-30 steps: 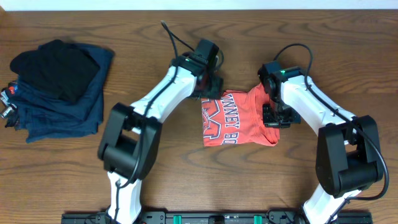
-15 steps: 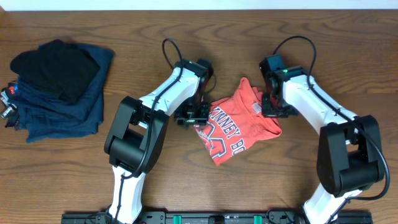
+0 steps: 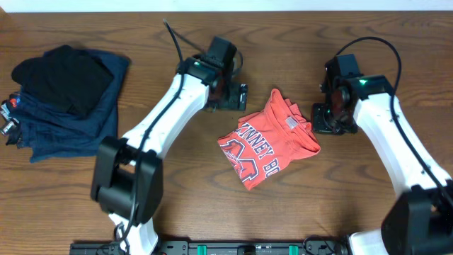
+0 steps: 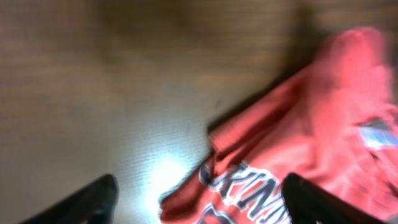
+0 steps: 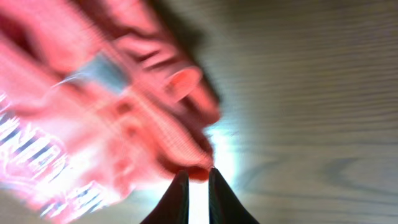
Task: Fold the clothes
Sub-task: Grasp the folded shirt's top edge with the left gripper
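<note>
1. The left arm (image 3: pixel 159 120) rises from the lower left of the overhead frame and slants up and right to upper centre; the left gripper (image 3: pixel 233 95) sits at its tip.
2. In the left wrist view its fingers (image 4: pixel 93 199) stand wide apart, one in each lower corner.
3. The right arm (image 3: pixel 396 142) climbs from the lower right and leans up and left; the right gripper (image 3: pixel 327 122) is right of centre.
4. In the right wrist view its fingers (image 5: pixel 177 199) meet at bottom centre; only a thin slit parts them.
</note>
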